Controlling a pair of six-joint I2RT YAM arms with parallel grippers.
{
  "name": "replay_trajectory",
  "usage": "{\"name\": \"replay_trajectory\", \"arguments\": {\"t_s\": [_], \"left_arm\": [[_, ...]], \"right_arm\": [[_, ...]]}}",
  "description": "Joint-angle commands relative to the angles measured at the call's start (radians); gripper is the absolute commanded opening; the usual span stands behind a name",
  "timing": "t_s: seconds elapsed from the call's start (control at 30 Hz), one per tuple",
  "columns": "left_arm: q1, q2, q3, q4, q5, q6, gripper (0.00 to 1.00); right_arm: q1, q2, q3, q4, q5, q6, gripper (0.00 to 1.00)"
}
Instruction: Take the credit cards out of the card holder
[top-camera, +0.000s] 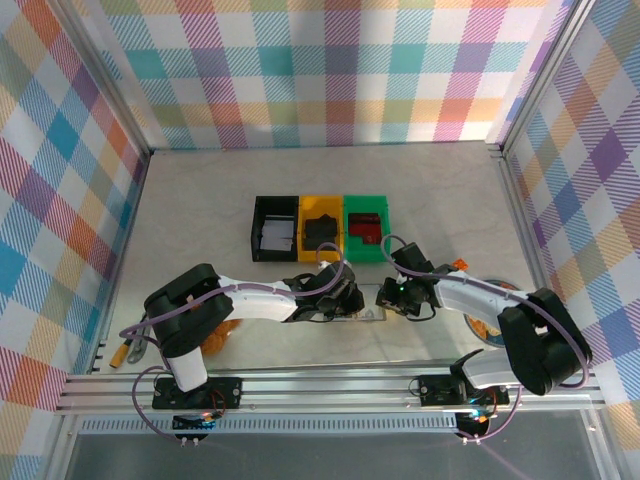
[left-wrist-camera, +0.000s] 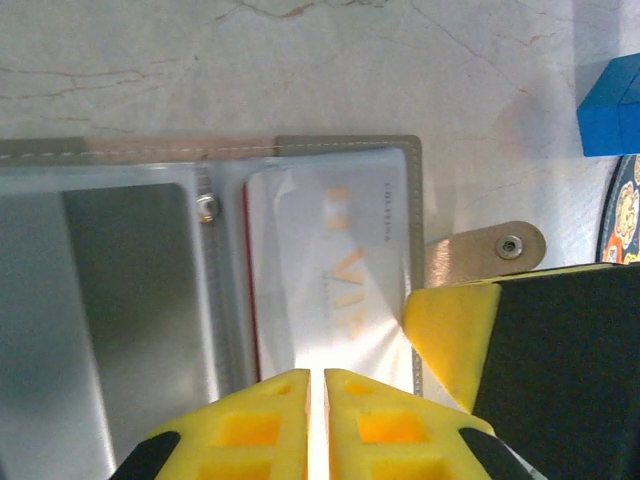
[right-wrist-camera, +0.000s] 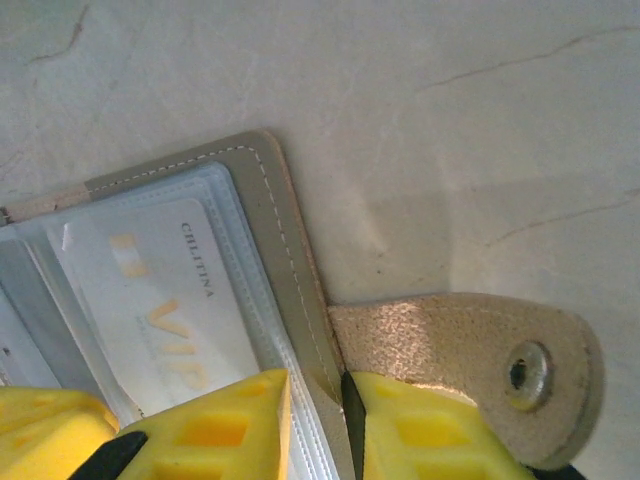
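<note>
Right hand (right-wrist-camera: 320, 400), part open, has the card holder's edge between its fingers, snap tab (right-wrist-camera: 450, 335) just right, while the left hand (left-wrist-camera: 317, 390), nearly closed, has a pale VIP credit card (left-wrist-camera: 330, 270) sleeved just ahead on the counter (left-wrist-camera: 300, 70).

A white card (right-wrist-camera: 150, 300) in the card holder (right-wrist-camera: 295, 270) says "VIP" in big gold letters. Small dark letters toward its 1 o'clock corner say "CHLITINA".
</note>
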Motion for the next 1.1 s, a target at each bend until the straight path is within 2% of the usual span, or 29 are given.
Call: {"name": "replay_trajectory", "arguments": {"t_s": [0.0, 0.2, 0.27, 0.43, 0.6, 0.83, 1.07], "left_arm": [[0.01, 0.008, 0.024, 0.026, 0.017, -0.012, 0.13], [0.013, 0.029, 0.032, 0.023, 0.024, -0.017, 0.14], [0.016, 0.02, 0.028, 0.003, 0.019, -0.005, 0.23], [0.017, -0.034, 0.027, -0.101, -0.055, 0.027, 0.28], [0.019, -0.021, 0.033, -0.101, -0.052, 0.029, 0.39], [0.02, -0.028, 0.059, -0.171, -0.095, 0.068, 0.41], [0.02, 0.024, 0.072, -0.12, -0.057, 0.041, 0.41]], "right_arm": [[-0.003, 0.045, -0.017, 0.015, -0.004, -0.004, 0.24], [-0.003, 0.064, -0.023, 0.03, -0.006, 0.005, 0.23], [-0.004, 0.057, -0.023, 0.023, -0.006, 0.005, 0.23], [-0.004, 0.027, -0.014, -0.001, 0.006, 0.003, 0.23], [-0.003, 0.024, -0.004, -0.006, 0.0, 0.003, 0.23], [-0.003, 0.023, -0.008, -0.004, -0.004, 0.004, 0.23], [-0.003, 0.027, -0.003, 0.007, -0.018, 0.007, 0.23]]}}
